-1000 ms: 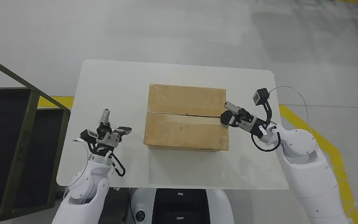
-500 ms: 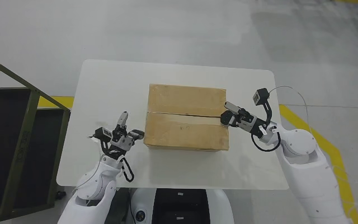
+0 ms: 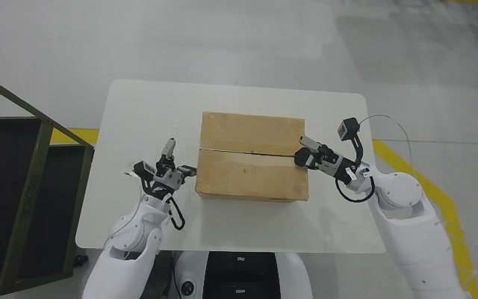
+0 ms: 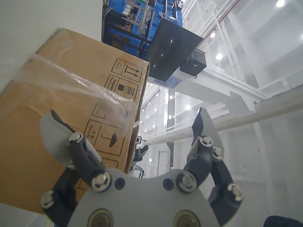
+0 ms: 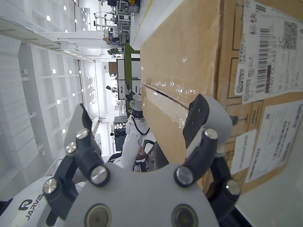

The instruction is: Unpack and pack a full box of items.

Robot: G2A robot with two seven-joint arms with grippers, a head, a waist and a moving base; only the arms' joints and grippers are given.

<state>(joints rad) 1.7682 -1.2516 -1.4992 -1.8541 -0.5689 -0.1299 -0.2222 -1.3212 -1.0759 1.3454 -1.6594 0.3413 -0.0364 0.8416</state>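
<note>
Two end effectors flanked one closed cardboard box that sat near the middle of the white tabletop, its long sides running across the robot's front. Both top flaps lay flat and met in a seam down the box's length, with clear tape over the seam and folded down onto the end face.

At the box's end printed with handling symbols, the left end effector hung just beside the cardboard with its fingers spread wide and nothing between them. In the left wrist view one finger lay in front of that end face, below the loose edge of the tape, and the other finger stood clear of the box to the side. Whether the nearer finger touched the cardboard could not be told.

At the opposite end, the one carrying the shipping labels, the right end effector sat at the top edge where the seam ran out. Its fingers were also spread and gripped nothing. In the right wrist view one ribbed pad lay close over the box's upper corner beside the taped seam.

Beyond the left end effector's side of the box, off the tabletop, stood a green-framed cart.
</note>
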